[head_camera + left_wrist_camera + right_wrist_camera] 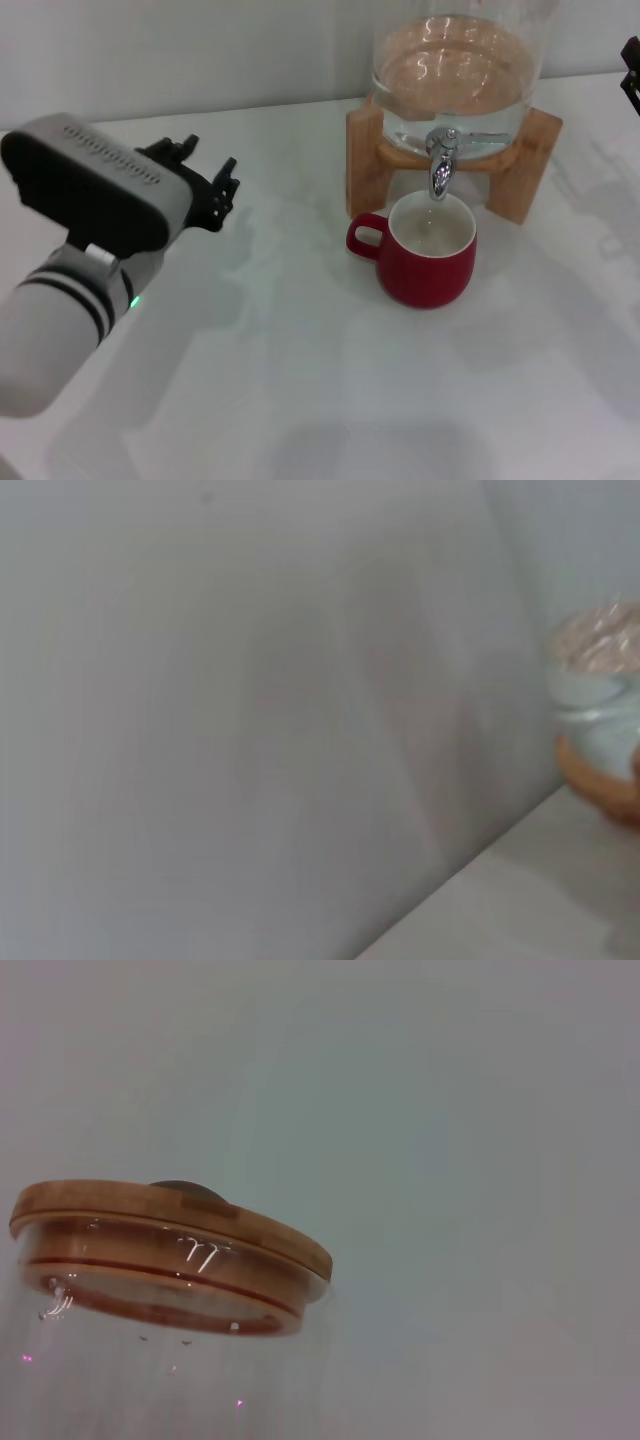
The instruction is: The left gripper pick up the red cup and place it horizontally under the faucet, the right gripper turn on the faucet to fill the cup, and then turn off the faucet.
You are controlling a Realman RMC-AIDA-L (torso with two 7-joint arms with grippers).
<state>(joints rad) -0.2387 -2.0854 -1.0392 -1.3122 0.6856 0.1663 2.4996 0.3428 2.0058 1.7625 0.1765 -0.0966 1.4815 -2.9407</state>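
One red cup (428, 262) stands upright on the white table (300, 400), mouth up, directly under the faucet (441, 165) of the glass dispenser (455, 70); its handle points toward the robot's left. The left hand (205, 185) hovers well apart, holding nothing, fingers parted. The right hand (630, 75) shows only at the edge, holding nothing; I cannot tell whether it is open or closed.

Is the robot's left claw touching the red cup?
Apart. In the head view the left claw sits off to the side, with bare white table between it and the red cup.
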